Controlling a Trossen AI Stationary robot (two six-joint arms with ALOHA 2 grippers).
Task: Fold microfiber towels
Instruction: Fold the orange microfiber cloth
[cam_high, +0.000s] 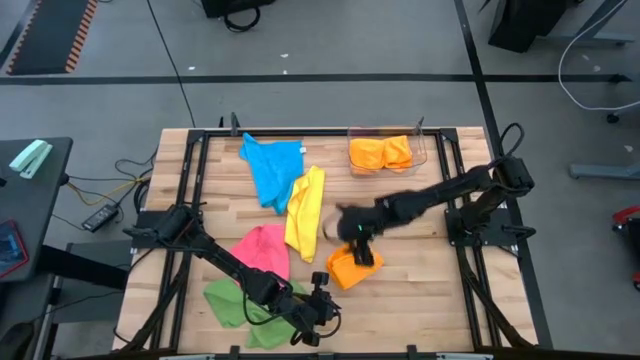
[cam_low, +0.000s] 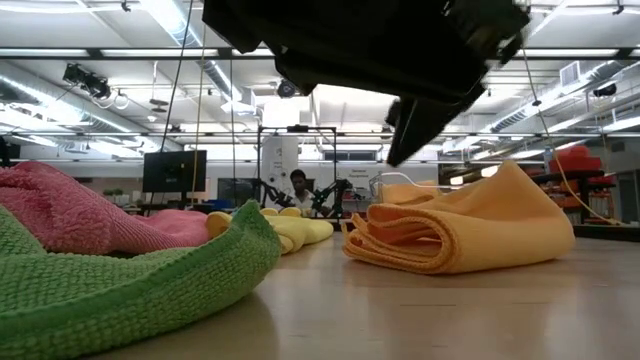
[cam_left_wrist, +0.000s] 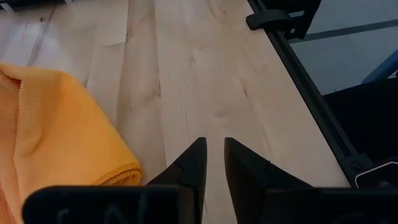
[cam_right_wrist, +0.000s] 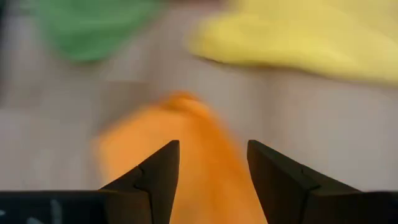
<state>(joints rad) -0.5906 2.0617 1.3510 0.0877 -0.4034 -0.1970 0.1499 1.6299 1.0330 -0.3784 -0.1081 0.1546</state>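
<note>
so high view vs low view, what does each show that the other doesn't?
Only the high view: the loose blue microfiber towel, the clear plastic bin holding folded orange cloths, and both arms whole, with the left pincer by the near table edge and the right pincer, open, over the folded orange microfiber towel.
Only the low view: the room behind, with a seated person and a dark monitor.
Both: that folded orange towel, the crumpled green microfiber towel, the pink one and the yellow one.
</note>
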